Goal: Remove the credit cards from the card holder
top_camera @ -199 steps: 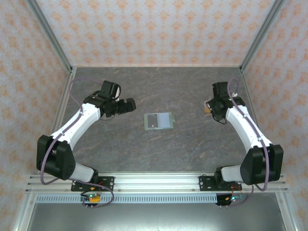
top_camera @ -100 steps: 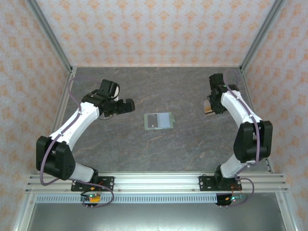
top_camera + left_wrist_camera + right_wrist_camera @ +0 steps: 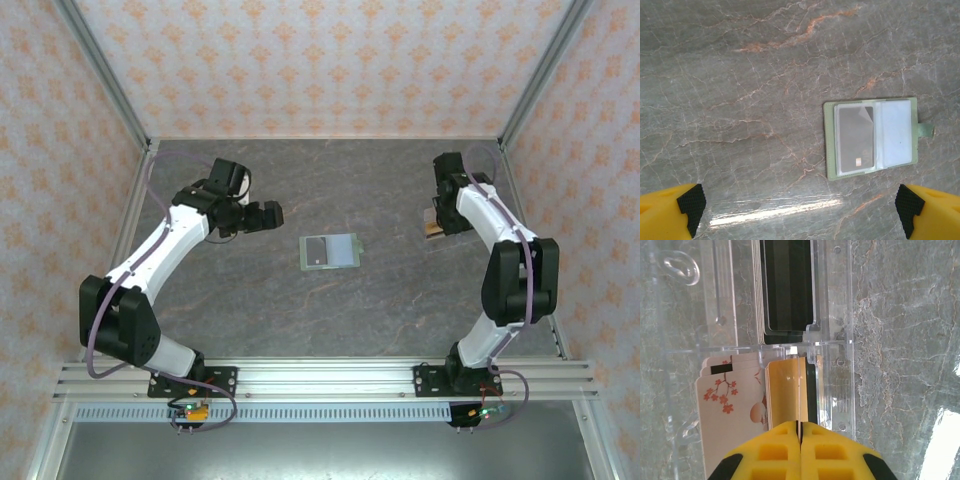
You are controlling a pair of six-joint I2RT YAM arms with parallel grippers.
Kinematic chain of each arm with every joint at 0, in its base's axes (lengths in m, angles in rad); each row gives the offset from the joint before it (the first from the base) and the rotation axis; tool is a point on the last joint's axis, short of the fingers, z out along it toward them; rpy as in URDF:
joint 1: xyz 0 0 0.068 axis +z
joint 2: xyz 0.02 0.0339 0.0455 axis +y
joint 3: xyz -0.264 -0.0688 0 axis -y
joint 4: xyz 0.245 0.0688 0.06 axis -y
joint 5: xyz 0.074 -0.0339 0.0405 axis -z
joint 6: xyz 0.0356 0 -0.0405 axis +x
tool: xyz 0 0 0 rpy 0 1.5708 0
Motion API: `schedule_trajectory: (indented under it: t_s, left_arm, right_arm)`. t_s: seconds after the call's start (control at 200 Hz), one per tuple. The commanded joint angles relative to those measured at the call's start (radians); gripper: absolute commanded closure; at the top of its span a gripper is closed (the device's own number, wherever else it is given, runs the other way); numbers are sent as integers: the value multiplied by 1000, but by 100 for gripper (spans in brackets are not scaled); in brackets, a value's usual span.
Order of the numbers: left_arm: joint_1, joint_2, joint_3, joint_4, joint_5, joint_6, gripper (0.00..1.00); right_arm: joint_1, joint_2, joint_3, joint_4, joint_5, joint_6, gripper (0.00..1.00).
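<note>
One dark card (image 3: 856,137) sits behind the clear window of the card holder (image 3: 897,135). The holder lies opened flat mid-tabletop (image 3: 390,300), pockets up, I'd guess so fingers can reach in. The left hand (image 3: 272,216) hovers near it, spread wide and gripping nothing. The right hand (image 3: 800,432), pressed together, hangs over a clear tray (image 3: 836,340) at the right edge, where a black stack (image 3: 790,285) and an orange-yellow card (image 3: 782,390) are filed. The surface is grey veined stone, and the walls (image 3: 320,60) have a pale orange pattern.

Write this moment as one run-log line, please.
left gripper: open, apart from holder | right gripper: shut, over clear tray holding cards | holder: open on table, dark card inside
</note>
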Motion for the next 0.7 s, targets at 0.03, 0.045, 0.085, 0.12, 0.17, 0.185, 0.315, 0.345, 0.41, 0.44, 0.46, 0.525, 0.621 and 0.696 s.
schedule_trajectory:
  t_s: [0.03,0.045,0.085,0.12,0.17,0.185,0.315,0.345,0.41,0.44,0.46,0.525,0.621,0.696]
  left_arm:
    - [6,21,33,-35,12,30,0]
    - [6,22,34,-35,13,30,0]
    - [6,26,35,-36,17,31,0]
    - [6,28,36,-34,20,31,0]
    - [6,31,36,-37,21,34,0]
    - [6,31,36,-37,22,33,0]
    - [7,33,36,-35,28,34,0]
    - [6,32,36,-36,30,32,0]
    - [6,30,34,-34,32,32,0]
    - [6,29,32,-34,31,30,0]
    - [5,29,32,-34,31,30,0]
    - [6,27,27,-31,33,27,0]
    - [6,26,19,-25,31,14,0]
    - [7,27,8,-15,29,-1,0]
  right_arm:
    - [-5,43,30,-13,16,51,100]
    - [-5,44,33,-13,17,50,100]
    - [-5,50,35,-15,18,50,100]
    - [-5,51,36,-15,22,51,99]
    - [-5,53,34,-13,21,48,91]
    - [-5,53,32,-11,21,47,88]
    - [-5,47,27,12,-1,23,75]
    - [-5,43,25,24,-11,14,74]
    - [-5,30,18,39,-24,-6,73]
    - [-5,24,20,40,-28,-13,72]
    - [-5,17,20,36,-29,-20,72]
    - [-4,-4,16,31,-30,-44,70]
    - [3,-51,-4,18,-26,-80,65]
    - [25,-87,-16,4,-14,-113,61]
